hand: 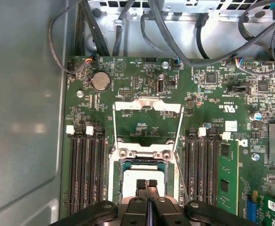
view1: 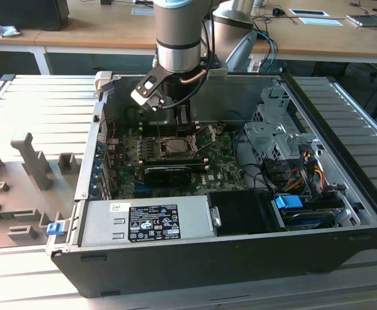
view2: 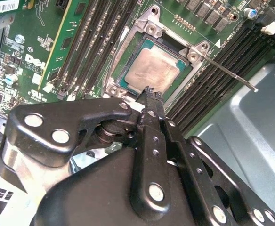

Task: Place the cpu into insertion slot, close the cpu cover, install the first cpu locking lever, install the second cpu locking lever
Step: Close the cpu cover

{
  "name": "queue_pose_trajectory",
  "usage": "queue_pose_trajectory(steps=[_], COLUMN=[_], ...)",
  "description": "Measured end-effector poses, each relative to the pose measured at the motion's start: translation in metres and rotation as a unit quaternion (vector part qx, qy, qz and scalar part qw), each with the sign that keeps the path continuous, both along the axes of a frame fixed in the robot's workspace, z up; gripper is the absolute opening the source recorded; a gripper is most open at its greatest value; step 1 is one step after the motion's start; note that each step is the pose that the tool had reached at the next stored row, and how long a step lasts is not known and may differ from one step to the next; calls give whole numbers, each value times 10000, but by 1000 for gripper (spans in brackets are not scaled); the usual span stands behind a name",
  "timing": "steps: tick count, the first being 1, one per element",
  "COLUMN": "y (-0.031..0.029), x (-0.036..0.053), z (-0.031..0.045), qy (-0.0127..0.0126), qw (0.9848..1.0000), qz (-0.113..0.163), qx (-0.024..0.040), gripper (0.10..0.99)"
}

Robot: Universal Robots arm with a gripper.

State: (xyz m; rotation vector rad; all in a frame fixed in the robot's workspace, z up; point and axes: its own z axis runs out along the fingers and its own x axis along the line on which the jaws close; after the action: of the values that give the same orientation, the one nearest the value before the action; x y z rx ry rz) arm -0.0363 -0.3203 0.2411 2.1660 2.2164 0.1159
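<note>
Silvery chip seated in slot; placement looks done. Fingers pinched together, holding nothing, poised just above chip's edge. Cover flipped open beyond slot, levers unlatched. Step in hand, likely: cover closing.

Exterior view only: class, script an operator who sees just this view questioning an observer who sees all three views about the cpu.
Operator: Is the cpu seated?
Observer: Yes; in the second wrist view the cpu lies in the slot, metal top up.
Operator: Is the cover shut?
Observer: No; in the first wrist view the cover is swung open, off the cpu.
</note>
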Motion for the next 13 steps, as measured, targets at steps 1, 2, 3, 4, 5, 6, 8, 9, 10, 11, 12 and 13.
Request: queue_pose_trajectory(steps=[1,2,3,4,5,6,8,9,10,11,12,13], y=[0,0,0,0,0,0,0,0,0,0,0,0], x=[12,16,17,25,42,44,44,44,44,44,44,44], z=[1,1,1,1,1,1,19,25,31,36,43,49], qy=[1,1,1,1,1,1,1,1,1,1,1,1], qw=[10000,10000,10000,10000,10000,10000,10000,10000,10000,10000,10000,10000], qz=[-1,-1,-1,-1,-1,-2,-1,-1,-1,-1,-1,-1], qx=[-1,-1,-1,-1,-1,-1,-1,-1,-1,-1,-1,-1], gripper=[106,106,106,106,106,106,106,106,106,106,106,106])
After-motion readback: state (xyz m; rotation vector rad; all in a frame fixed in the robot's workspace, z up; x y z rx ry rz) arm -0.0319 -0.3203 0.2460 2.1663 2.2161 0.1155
